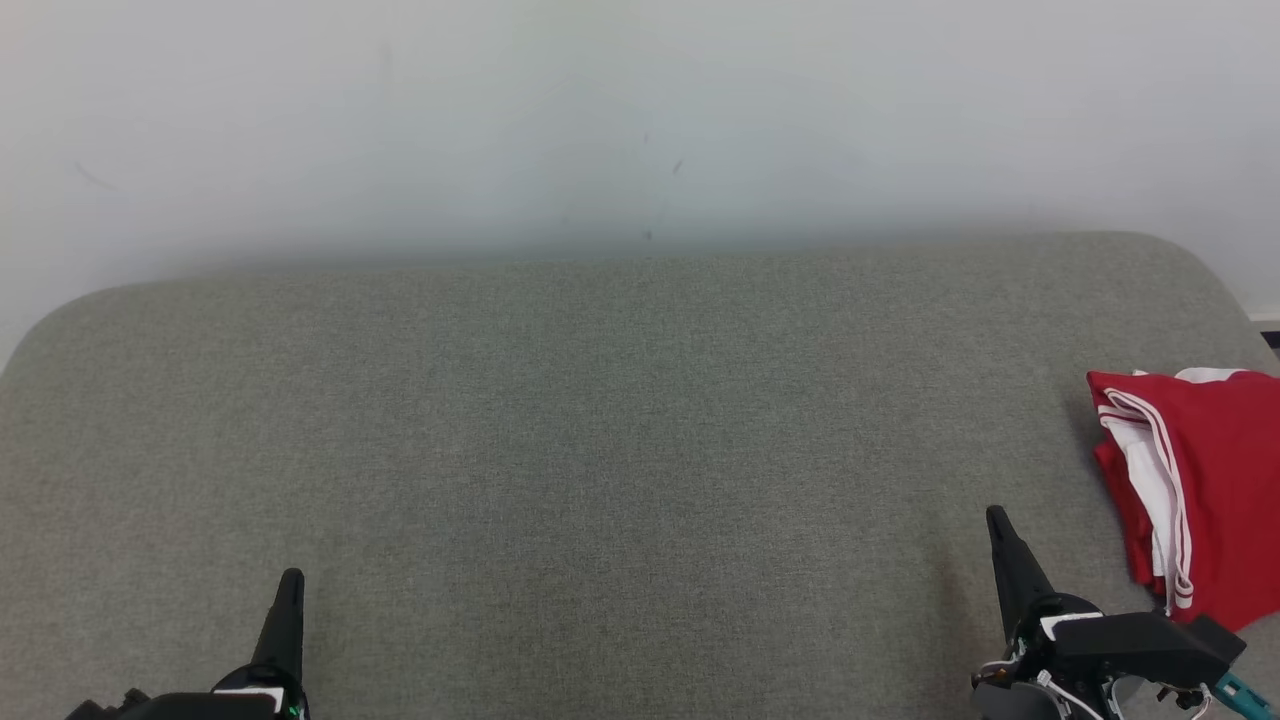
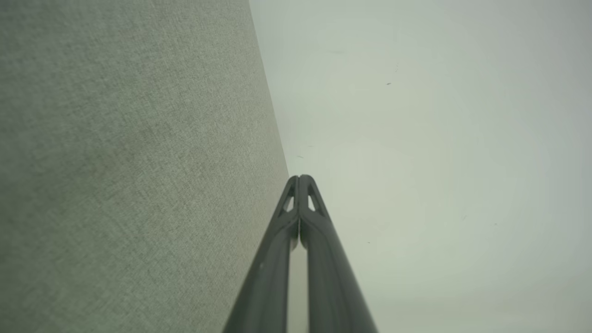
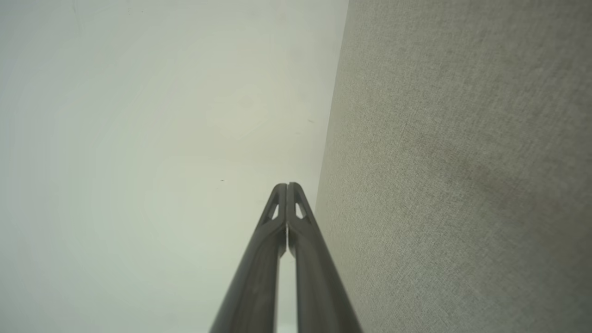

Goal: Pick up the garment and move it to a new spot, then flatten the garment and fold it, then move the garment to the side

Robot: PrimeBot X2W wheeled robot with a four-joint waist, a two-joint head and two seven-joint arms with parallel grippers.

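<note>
At the right edge of the grey woven fabric surface [image 1: 600, 450] | red garment with white striped trim [image 1: 1215, 480] is laid folded | left gripper [image 1: 289, 590] and right gripper [image 1: 1000, 530] are closed tight, nothing held | task is judged complete, no step left

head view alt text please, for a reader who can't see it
A folded red garment with white trim lies at the right edge of a grey fabric surface. The left gripper and right gripper sit low, fingers shut, empty.
</note>
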